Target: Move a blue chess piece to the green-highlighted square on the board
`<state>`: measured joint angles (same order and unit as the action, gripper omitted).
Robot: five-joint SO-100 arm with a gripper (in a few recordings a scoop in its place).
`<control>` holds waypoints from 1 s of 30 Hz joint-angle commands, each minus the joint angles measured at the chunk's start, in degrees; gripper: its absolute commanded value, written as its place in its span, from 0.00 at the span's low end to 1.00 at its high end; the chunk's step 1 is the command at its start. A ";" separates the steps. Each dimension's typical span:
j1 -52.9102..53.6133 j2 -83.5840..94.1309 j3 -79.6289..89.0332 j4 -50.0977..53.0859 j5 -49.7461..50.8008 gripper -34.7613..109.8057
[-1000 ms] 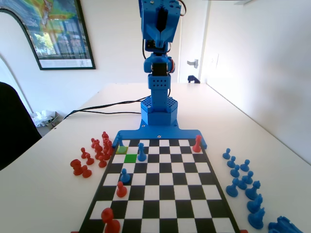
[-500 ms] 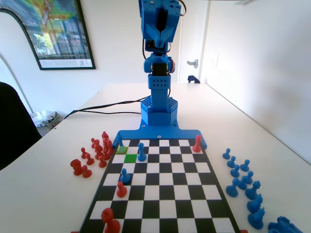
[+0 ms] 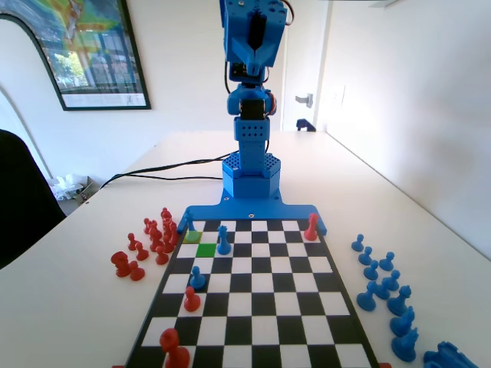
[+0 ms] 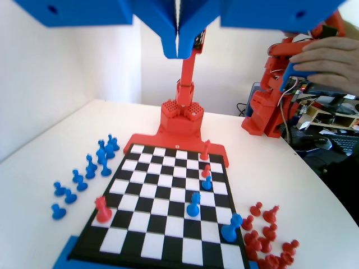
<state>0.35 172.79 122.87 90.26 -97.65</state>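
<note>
The blue chess piece, a small pawn, stands on the left side of the board in the fixed view. It is two rows nearer the camera than the green-highlighted square. In the wrist view the same pawn stands just in front of a red pawn. My gripper hangs high above the board, its jaws pressed together with nothing between them. In the fixed view the arm is folded upright over its base, far from every piece.
A taller blue piece stands right of the green square, and a duller yellow-green square lies beyond it. Red pieces stand on the board. Spare red pieces lie left of it, blue ones right.
</note>
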 commanded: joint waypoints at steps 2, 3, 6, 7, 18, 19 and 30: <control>-2.11 -7.38 -10.11 1.32 1.32 0.25; -2.20 -9.58 -12.83 2.99 1.32 0.25; -1.93 -14.24 -17.84 5.45 1.41 0.25; -1.41 -16.00 -19.42 6.06 1.32 0.25; 13.97 -33.66 -26.10 11.34 -10.63 0.25; 15.47 -34.54 -25.66 11.34 -12.04 0.25; 26.02 -48.34 -18.63 6.42 -25.05 0.25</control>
<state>25.14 126.12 102.30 99.93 -119.97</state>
